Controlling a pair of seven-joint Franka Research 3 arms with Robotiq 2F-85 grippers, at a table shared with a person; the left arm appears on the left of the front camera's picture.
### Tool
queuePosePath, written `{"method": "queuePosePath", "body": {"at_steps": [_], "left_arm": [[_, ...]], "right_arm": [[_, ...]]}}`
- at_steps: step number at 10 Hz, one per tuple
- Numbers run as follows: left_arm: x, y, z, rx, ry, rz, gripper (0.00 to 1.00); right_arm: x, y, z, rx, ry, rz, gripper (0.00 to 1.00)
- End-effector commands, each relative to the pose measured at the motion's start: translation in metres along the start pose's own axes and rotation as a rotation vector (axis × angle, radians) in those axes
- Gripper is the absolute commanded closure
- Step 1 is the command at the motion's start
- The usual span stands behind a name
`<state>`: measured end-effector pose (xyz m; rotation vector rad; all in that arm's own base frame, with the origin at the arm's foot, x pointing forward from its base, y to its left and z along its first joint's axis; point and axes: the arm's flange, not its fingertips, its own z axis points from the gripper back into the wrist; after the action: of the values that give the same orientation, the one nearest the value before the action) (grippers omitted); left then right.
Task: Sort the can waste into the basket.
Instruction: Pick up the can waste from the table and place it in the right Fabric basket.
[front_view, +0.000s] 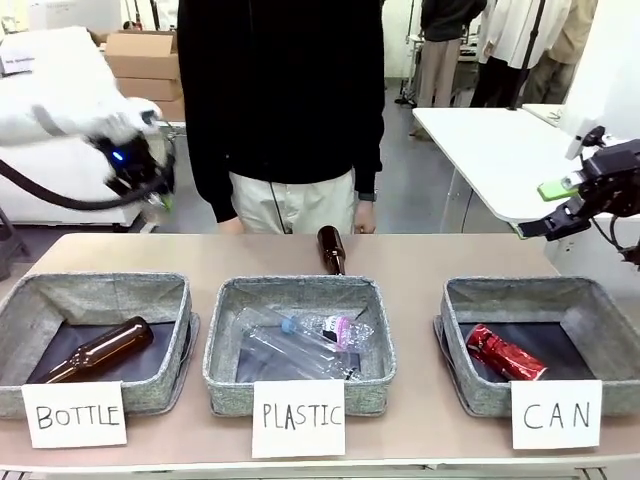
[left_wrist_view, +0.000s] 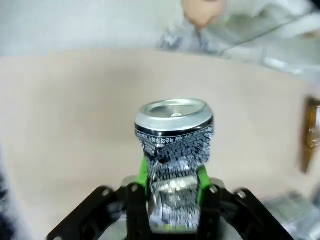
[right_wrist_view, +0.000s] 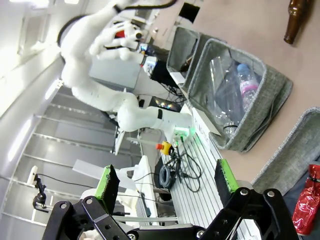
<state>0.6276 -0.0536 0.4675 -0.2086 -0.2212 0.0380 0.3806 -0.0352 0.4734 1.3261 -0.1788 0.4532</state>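
A crushed silvery can (left_wrist_view: 175, 125) with dark print stands upright between the green pads (left_wrist_view: 144, 170) of my left gripper (left_wrist_view: 172, 172), which is shut on it above the beige table. In the front view that left gripper (front_view: 150, 188) hangs blurred, high at the far left of the table. A red can (front_view: 505, 352) lies in the grey basket (front_view: 460, 300) signed "CAN" at the right. My right gripper (front_view: 565, 205) hovers open and empty above that basket's far right side. From the right wrist, the right gripper (right_wrist_view: 166, 179) stands wide open, pointing off to the side of the red can (right_wrist_view: 307, 205).
A brown bottle (front_view: 331, 250) lies on the table before a person in black. The "BOTTLE" basket (front_view: 20, 310) holds a brown bottle (front_view: 100, 350). The "PLASTIC" basket (front_view: 225, 330) holds clear bottles (front_view: 320, 330). A white table (front_view: 490, 150) stands behind at the right.
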Motion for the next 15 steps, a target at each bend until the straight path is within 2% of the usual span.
{"method": "queuePosePath", "body": {"at_steps": [1,2,3,4,5,6,8,9,10,11,12,13,14,15], "left_arm": [[-0.103,0.004,0.104,-0.150,0.078,-0.075,1.00],[-0.151,0.006,0.140,-0.197,0.090,-0.090,1.00],[-0.202,0.008,0.164,-0.270,0.166,-0.168,1.00],[-0.256,0.010,0.174,-0.254,0.127,-0.233,1.00],[-0.283,0.018,0.174,-0.203,-0.037,-0.215,1.00],[-0.203,-0.007,0.169,-0.259,0.141,-0.178,1.00],[-0.203,-0.007,0.169,-0.259,0.141,-0.178,1.00],[-0.254,0.002,0.179,-0.252,0.103,-0.206,0.60],[-0.212,-0.028,0.149,-0.365,0.220,-0.400,0.60],[-0.178,-0.078,0.129,-0.352,0.275,-0.518,0.60],[-0.159,-0.140,0.114,-0.336,0.342,-0.672,0.60],[-0.163,-0.212,0.103,-0.320,0.385,-0.832,0.60],[-0.176,-0.290,0.095,-0.264,0.335,-1.007,0.60],[-0.191,-0.351,0.083,-0.273,0.346,-1.176,0.60]], "right_arm": [[0.001,0.004,0.000,-0.008,0.000,-0.020,0.00],[0.001,0.004,0.000,-0.008,0.000,-0.020,0.00],[0.001,0.004,0.000,-0.008,0.000,-0.020,0.00],[0.001,0.004,0.000,-0.008,0.000,-0.020,0.00],[0.001,0.004,0.000,-0.008,0.000,-0.020,0.00],[0.001,0.004,0.000,-0.008,0.000,-0.020,0.00],[0.001,0.004,0.000,-0.008,0.000,-0.020,0.00],[0.001,0.001,0.000,-0.001,0.001,0.001,0.00],[-0.014,0.029,0.022,-0.151,-0.013,0.035,0.00],[-0.034,0.043,0.041,-0.158,-0.025,0.087,0.00],[-0.063,0.046,0.067,-0.224,-0.107,0.070,0.00],[-0.100,0.040,0.094,-0.295,-0.204,0.027,0.00],[-0.146,0.027,0.120,-0.355,-0.327,-0.076,0.00],[-0.190,0.019,0.136,-0.416,-0.381,-0.155,0.00]]}}
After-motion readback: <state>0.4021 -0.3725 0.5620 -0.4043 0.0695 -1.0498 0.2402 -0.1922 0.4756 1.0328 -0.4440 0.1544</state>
